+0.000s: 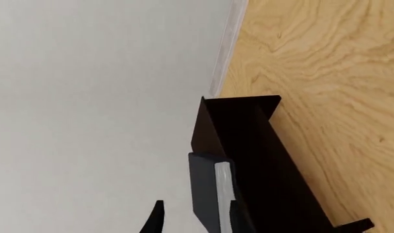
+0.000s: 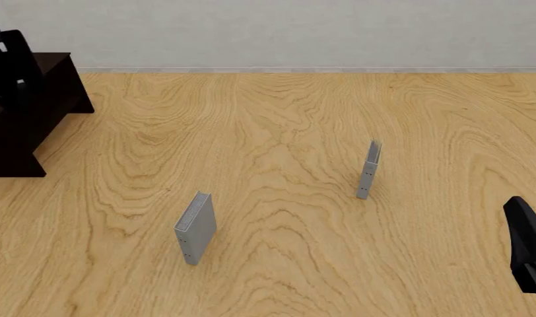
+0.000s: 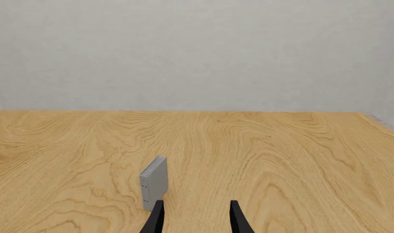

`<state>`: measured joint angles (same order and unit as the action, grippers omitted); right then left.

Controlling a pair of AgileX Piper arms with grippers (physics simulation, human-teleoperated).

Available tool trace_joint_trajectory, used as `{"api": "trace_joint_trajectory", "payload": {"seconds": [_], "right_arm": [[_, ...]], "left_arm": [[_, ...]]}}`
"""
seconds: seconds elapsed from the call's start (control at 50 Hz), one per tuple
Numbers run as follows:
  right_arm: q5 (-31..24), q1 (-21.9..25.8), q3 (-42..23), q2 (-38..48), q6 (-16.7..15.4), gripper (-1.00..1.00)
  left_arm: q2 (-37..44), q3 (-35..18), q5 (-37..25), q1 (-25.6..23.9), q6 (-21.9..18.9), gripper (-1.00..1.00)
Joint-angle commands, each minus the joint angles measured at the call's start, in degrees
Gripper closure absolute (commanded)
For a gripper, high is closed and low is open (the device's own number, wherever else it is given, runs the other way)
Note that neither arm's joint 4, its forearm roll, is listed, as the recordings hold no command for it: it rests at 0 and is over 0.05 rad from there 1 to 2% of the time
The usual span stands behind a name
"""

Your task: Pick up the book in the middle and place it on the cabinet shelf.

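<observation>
Book (image 1: 224,199) at cabinet shelf (image 1: 262,160), L pincer (image 1: 184,221)

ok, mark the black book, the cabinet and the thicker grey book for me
black book (image 1: 224,194): left wrist view, on its white page edges.
cabinet (image 2: 22,142): front view, on its dark front side at the table's left edge.
thicker grey book (image 2: 200,228): front view, on its upright cover.

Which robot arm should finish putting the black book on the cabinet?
The left. Its gripper is already at the cabinet with the book; the right gripper is far off, open.
</observation>
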<state>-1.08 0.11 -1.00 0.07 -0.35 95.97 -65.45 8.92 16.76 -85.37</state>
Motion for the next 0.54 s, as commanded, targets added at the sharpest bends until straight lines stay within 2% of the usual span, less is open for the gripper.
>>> {"api": "trace_joint_trajectory", "payload": {"seconds": [0.02, 0.42, 0.5, 0.54], "right_arm": [[-0.01, 0.00, 0.00, 0.00, 0.01, -1.00], [0.00, -0.01, 0.00, 0.00, 0.02, -1.00], [0.00, -0.01, 0.00, 0.00, 0.01, -1.00], [0.00, -0.01, 0.00, 0.00, -0.01, -1.00]], "left_arm": [[-2.66, 2.94, 0.17, -1.35, 0.62, -1.00], [-4.42, 6.30, 1.89, -4.39, 4.48, -1.00], [-5.73, 5.21, -0.35, -6.92, 8.79, -1.00], [-5.98, 6.18, 0.20, -7.69, 9.16, -1.00]]}}
